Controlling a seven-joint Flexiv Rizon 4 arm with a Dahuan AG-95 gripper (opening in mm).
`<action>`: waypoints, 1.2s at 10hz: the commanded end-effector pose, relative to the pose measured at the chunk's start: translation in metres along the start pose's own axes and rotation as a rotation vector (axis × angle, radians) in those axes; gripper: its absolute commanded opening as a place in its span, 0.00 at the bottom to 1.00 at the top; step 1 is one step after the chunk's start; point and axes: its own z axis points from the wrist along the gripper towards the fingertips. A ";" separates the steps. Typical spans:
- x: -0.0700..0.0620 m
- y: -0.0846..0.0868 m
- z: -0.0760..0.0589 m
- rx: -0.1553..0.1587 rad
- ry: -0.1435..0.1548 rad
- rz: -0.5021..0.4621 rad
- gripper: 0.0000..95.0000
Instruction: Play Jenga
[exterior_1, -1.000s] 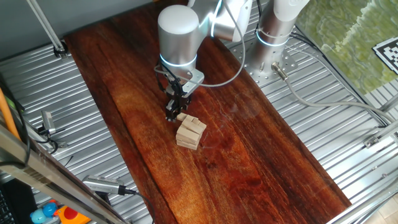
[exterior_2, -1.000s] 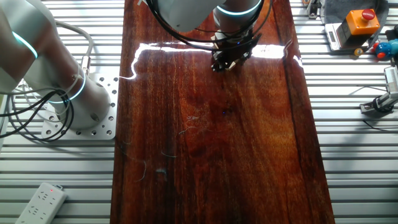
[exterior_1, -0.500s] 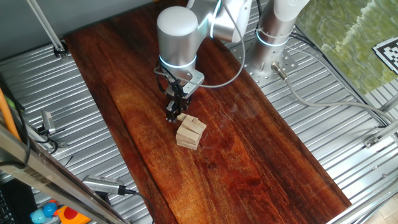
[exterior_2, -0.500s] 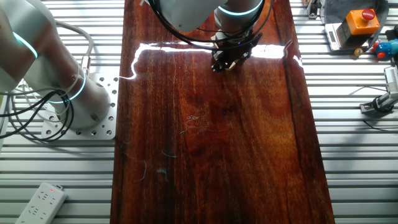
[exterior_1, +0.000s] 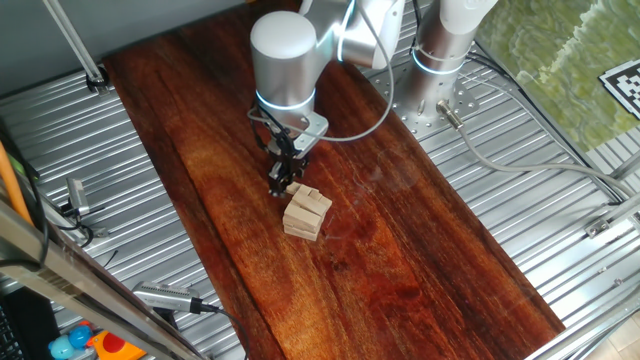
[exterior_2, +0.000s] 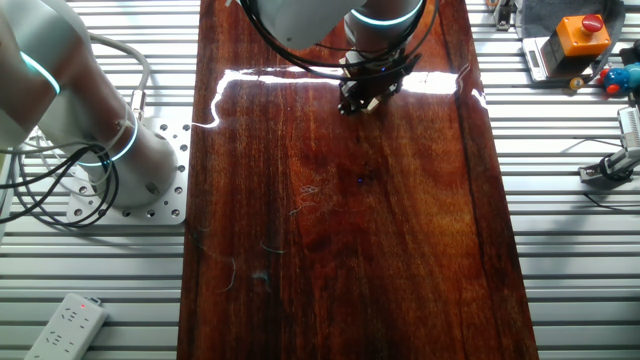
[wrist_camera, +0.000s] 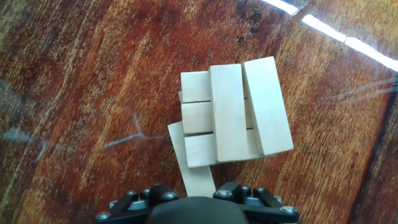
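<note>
The Jenga stack (exterior_1: 306, 212) of pale wooden blocks stands on the dark wooden board (exterior_1: 400, 250), a few layers high. In the hand view the stack (wrist_camera: 239, 112) shows two blocks on top laid across those beneath. A loose matching block (wrist_camera: 191, 158) lies at the stack's lower left and runs down between my jaws. My gripper (exterior_1: 283, 183) points down just behind and left of the stack, and is open, not gripping that block. In the other fixed view the gripper (exterior_2: 358, 102) hides the stack. In the hand view the gripper (wrist_camera: 198, 190) shows only its finger mounts.
The arm's base (exterior_1: 440, 60) stands at the back right on the ribbed metal table (exterior_1: 560, 200). A metal tool (exterior_1: 170, 297) lies front left. A white power strip (exterior_2: 65, 325) and an orange button box (exterior_2: 580, 35) sit off the board.
The wrist has drifted very slightly to the left and front. The stack has not moved.
</note>
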 end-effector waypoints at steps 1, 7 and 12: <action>-0.001 -0.001 0.001 -0.001 0.000 0.000 0.60; -0.002 -0.002 0.001 -0.001 -0.004 -0.020 0.40; -0.002 -0.002 0.001 -0.002 -0.003 -0.025 0.40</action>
